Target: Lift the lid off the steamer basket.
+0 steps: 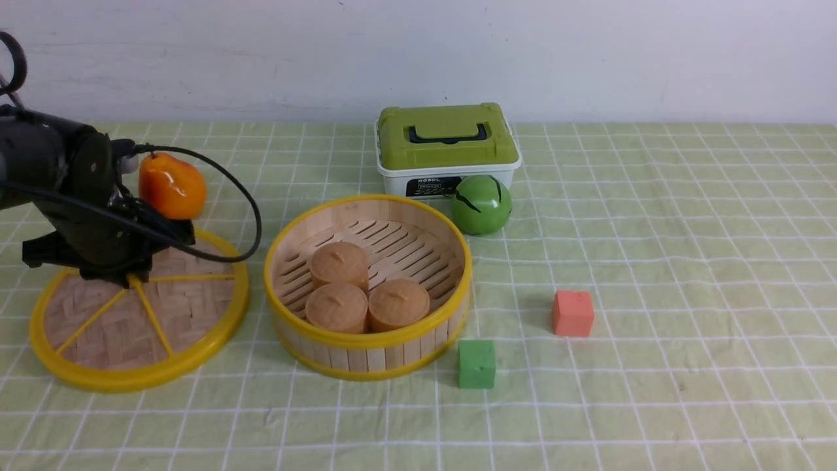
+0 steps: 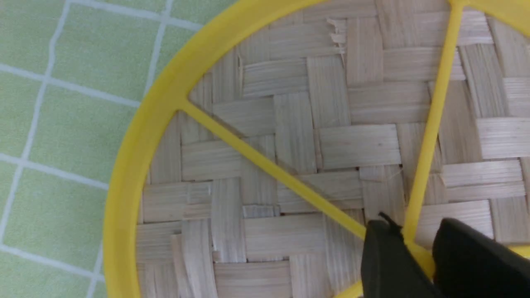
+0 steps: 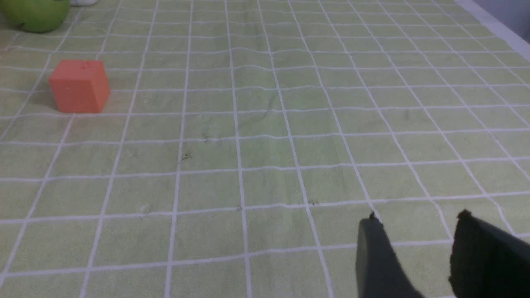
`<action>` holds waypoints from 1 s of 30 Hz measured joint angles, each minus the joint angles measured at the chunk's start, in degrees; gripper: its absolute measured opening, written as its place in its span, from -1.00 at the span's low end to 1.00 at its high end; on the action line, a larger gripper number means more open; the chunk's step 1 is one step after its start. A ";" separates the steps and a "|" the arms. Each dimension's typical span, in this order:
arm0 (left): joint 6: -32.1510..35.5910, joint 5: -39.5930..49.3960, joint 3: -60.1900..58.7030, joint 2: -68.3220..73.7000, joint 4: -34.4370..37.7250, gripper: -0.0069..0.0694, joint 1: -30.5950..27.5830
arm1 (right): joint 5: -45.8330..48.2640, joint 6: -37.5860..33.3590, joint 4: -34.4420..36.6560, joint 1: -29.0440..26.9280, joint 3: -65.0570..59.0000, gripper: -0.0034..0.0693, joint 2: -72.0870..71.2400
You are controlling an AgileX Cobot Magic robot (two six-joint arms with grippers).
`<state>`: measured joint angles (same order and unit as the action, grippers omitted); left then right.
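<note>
Now lid (image 1: pixel 124 327) off, resting on the cloth (image 1: pixel 654 261) just left of the steamer basket (image 1: pixel 366 356).
My left fingers (image 2: pixel 385 260) straddle its centre knob (image 2: pixel 420 254), pinching or loose I cannot tell; my right fingers (image 3: pixel 377 256) stand apart, holding nothing.

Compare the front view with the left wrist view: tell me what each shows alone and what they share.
Front only: the steamer basket holding three buns, the green-lidded box, green ball, orange fruit, red cube and green cube. Left wrist only: nothing. Both: the left tool, its tips either side of the lid's yellow hub, and the lid lying flat on the checked cloth.
</note>
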<state>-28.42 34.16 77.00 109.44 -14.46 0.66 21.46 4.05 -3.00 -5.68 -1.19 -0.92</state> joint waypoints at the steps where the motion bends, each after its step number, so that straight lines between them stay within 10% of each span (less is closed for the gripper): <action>1: -0.35 -0.27 0.00 0.00 0.00 -0.29 0.00 | 0.00 0.00 0.00 0.00 0.00 -0.24 0.00; 7: -1.81 -1.98 -0.57 -5.03 2.42 -0.05 0.00 | 0.00 0.00 0.00 0.00 0.00 -0.24 0.00; 17: 1.33 -3.94 -3.42 -36.93 4.07 -0.84 0.00 | 0.00 0.00 0.00 0.00 0.00 -0.24 0.00; 30: 4.83 -11.33 -42.51 -82.91 6.81 -0.85 0.00 | 0.00 0.00 0.00 0.00 0.00 -0.24 0.00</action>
<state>-23.59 22.83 34.48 26.53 -7.65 0.66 21.46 4.05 -3.00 -5.68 -1.19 -0.92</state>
